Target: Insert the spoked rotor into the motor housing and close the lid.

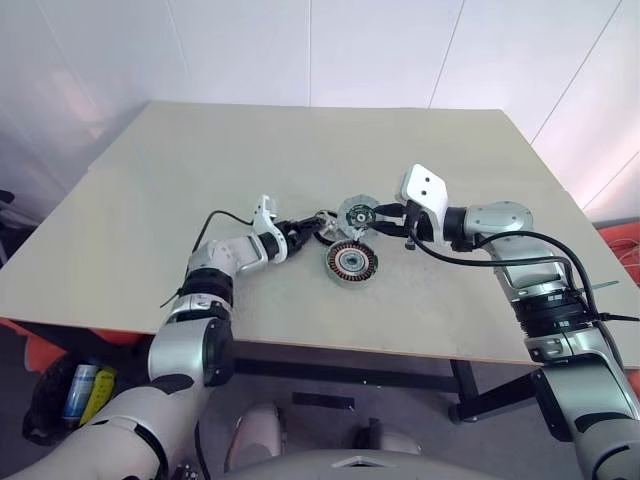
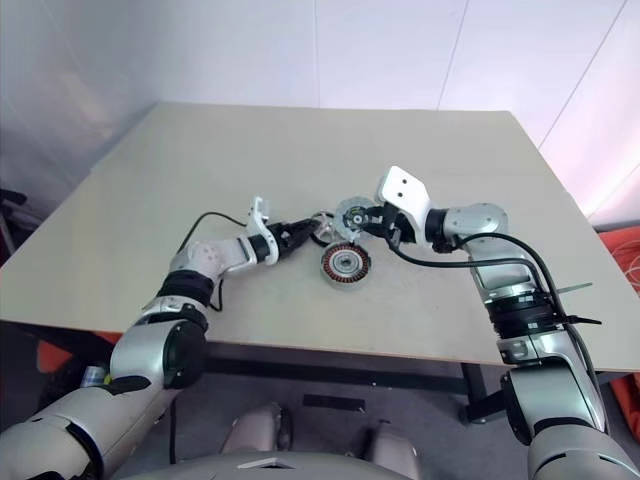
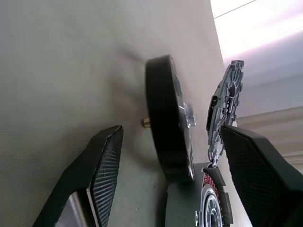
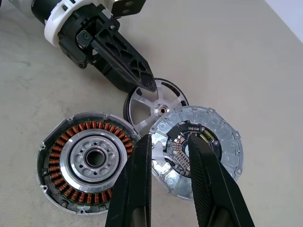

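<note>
We see our left gripper [image 4: 142, 78] reaching low and rightward, fingers spread wide around the one spoked rotor [image 4: 156, 105], gripping nothing. Our right gripper [image 4: 168, 151] angles leftward and down, fingers clamped on the single lid [image 4: 213, 142], a flat grey disc held above the surface [image 1: 300, 160]. One copper-wound motor housing [image 1: 351, 262] lies at the rotor's five o'clock.
</note>
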You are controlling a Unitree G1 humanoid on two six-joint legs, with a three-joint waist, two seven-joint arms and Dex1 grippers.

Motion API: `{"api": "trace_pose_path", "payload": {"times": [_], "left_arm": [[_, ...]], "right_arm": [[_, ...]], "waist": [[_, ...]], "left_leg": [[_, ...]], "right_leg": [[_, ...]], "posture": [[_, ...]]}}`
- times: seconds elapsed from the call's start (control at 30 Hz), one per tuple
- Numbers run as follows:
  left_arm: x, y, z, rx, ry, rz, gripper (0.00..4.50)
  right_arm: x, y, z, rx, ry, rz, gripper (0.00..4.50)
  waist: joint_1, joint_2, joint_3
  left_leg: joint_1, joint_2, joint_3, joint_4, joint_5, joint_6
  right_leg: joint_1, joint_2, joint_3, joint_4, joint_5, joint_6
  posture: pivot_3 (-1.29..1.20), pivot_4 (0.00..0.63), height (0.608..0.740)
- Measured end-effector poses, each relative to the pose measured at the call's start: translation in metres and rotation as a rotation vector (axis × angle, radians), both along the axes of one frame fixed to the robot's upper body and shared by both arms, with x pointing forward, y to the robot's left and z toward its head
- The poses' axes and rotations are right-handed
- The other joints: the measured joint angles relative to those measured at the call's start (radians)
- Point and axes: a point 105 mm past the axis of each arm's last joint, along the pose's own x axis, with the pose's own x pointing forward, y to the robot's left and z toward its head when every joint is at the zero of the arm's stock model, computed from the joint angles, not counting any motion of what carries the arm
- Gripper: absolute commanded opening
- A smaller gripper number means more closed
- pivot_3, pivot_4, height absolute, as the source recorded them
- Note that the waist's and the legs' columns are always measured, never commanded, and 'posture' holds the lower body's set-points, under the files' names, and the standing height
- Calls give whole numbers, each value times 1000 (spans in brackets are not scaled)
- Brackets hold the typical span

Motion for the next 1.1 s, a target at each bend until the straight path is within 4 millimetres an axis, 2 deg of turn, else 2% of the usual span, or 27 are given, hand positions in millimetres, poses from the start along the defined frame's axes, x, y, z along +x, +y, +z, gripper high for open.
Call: {"api": "trace_pose_path", "payload": {"times": [0.13,0.3,0.4,0.5,0.9,1.0,1.1], "left_arm": [[-2,-8,4,-37,-12,-20,3479],[-1,-8,6,-42,-23,-17,3479],[1,-5,8,-49,-31,1,2872],[3,-3,9,-54,-36,15,1971],[3,0,7,-55,-29,32,1971],[4,1,7,-54,-31,41,1389],[5,1,8,-60,-32,46,469]], "right_arm": [[0,0,0,1,-4,-5,1331],[1,0,1,2,-11,-9,1331],[1,0,1,3,-15,-10,1331],[1,0,1,3,-16,-10,1331],[2,0,2,3,-23,-11,1331],[2,-1,2,3,-24,-13,1331],[2,-1,2,2,-24,-16,1331]], "waist": [[-2,-1,1],[-4,-1,1],[-4,-1,1],[-4,-2,1],[-4,-2,2],[-4,-2,2],[-4,-2,2]], "left_leg": [[0,0,0,0,0,0],[0,0,0,0,0,0],[0,0,0,0,0,0],[0,0,0,0,0,0],[0,0,0,-1,0,0],[0,0,0,-1,0,0],[0,0,0,-1,0,0]], "right_leg": [[-1,0,0,0,0,0],[-1,0,0,0,0,0],[-1,0,0,0,0,0],[-1,0,0,0,0,0],[-1,0,0,0,0,0],[-1,0,0,0,0,0],[-1,0,0,0,0,0]], "posture": [[0,0,740],[0,0,740],[0,0,740],[0,0,740],[0,0,740],[0,0,740],[0,0,740]]}}
